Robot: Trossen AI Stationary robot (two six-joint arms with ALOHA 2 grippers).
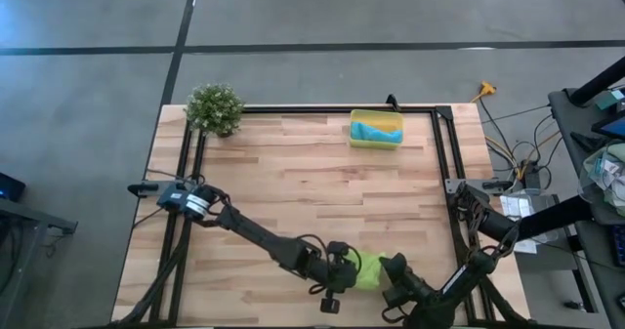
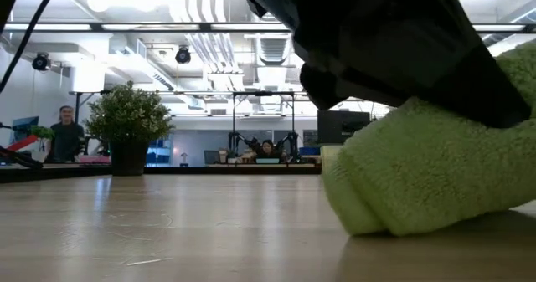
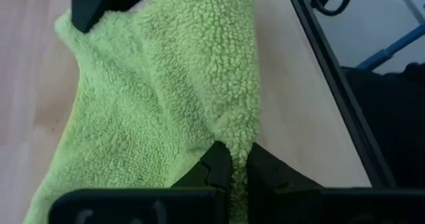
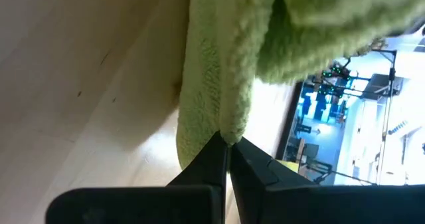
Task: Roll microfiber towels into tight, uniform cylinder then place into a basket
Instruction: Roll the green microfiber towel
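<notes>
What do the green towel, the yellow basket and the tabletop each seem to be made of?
Green towel: soft looped microfiber, by its nubby, fuzzy pile.
Yellow basket: probably moulded plastic, by its uniform bright colour and smooth low walls.
Tabletop: wood, likely butcher-block, by its jointed strips and visible grain, with a slight sheen.

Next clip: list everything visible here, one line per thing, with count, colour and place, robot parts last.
green towel: one, lime-green, bunched at the table's near edge between both pincers.
blue towel: one, turquoise, lying in the basket.
basket: one, yellow, far side of the table, right of centre.
potted plant: one, green, far left corner.
table: one, light wood with a black frame.
people: at least one, far off in the room behind.
left pincer: shut on the green towel's edge.
right pincer: shut on the green towel's fold.
</notes>
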